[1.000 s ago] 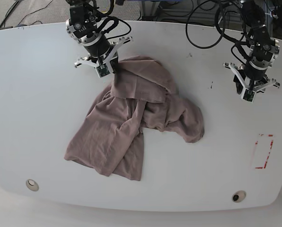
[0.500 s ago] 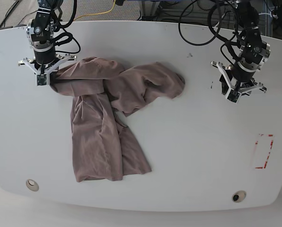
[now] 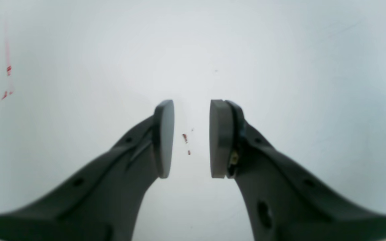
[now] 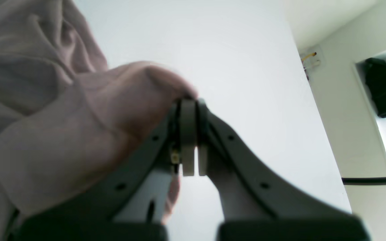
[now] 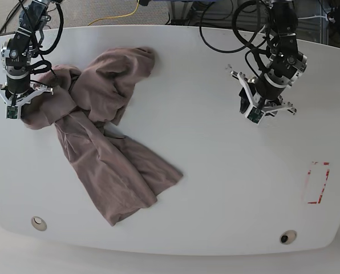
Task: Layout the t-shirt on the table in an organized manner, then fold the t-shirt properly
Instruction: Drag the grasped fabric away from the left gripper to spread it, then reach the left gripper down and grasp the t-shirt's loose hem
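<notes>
Here, at the far left of the base view, the right gripper (image 5: 13, 111) was seen pressed closed on a bunched edge of the t-shirt (image 5: 104, 157), its fingers (image 4: 188, 134) shown in the right wrist view pinched together with cloth caught between them and draped over one side. The t-shirt was spread crumpled over the left half of the white desk (image 5: 215, 188), one mass heaped beside that gripper near the desk's left edge, another fold reaching toward the far edge, and a long twisted part trailing toward the near edge, ending just right of a small round hole (image 5: 39, 223). Further right, the left gripper (image 5: 255, 114) was held above bare desk, well apart from the cloth; its fingers (image 3: 164, 137) were parted by a narrow gap with nothing between them. At the right side of the desk a red dashed rectangle (image 5: 318, 182) was marked, and a second round hole (image 5: 287, 237) was seen near the front edge.
</notes>
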{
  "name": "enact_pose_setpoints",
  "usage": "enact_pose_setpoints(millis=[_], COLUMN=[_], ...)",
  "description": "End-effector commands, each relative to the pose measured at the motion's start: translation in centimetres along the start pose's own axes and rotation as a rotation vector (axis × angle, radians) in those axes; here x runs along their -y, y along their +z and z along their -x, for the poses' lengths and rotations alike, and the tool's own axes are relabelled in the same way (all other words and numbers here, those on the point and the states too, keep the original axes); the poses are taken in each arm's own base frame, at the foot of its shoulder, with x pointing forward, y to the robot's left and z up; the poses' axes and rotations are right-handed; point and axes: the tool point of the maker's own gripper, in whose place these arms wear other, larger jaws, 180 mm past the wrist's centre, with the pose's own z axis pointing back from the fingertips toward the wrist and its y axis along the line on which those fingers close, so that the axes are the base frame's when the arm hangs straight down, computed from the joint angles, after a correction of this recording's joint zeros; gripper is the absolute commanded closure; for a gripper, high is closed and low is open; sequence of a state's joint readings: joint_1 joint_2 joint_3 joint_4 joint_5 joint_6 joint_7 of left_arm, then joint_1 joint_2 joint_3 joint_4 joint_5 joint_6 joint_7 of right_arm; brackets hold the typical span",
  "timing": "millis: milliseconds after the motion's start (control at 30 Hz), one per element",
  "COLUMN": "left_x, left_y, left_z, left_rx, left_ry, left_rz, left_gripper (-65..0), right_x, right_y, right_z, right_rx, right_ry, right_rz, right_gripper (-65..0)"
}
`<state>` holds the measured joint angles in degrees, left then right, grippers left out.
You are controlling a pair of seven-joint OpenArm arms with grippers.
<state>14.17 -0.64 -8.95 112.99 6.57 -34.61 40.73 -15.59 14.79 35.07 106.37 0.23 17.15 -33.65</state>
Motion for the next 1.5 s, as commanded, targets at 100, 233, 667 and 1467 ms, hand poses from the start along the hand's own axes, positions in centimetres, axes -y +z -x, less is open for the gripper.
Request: enact_pose_setpoints(millis=[100,233,667,1467], left_x=[1.1,1.1,0.1,2.8], left_y=[-1.7,-4.3,-14.5,-19.9], left_z=[-4.7,-6.0,-8.3,-11.7], left_rx=[0.117,0.123,0.035,0.114], left_ry=[0.012,0.048,0.32,0.833], left_rz=[0.036,0.065,0.202,0.271], left_gripper=[-16.5,-16.5,-16.7,-43.2], right_x=[0.3,-0.5,-1.7,-2.0], right_y=[0.0,0.1,0.2,0.2], right_z=[-1.7,-1.5,-0.8,-0.8], right_rx=[0.054,0.057,0.046,0.045], right_ry=[-0.006,-0.033,-0.073,-0.077], right_rz=[0.011,0.002,-0.014,-0.022], right_gripper=[-13.2,-23.1,-27.0,-27.0])
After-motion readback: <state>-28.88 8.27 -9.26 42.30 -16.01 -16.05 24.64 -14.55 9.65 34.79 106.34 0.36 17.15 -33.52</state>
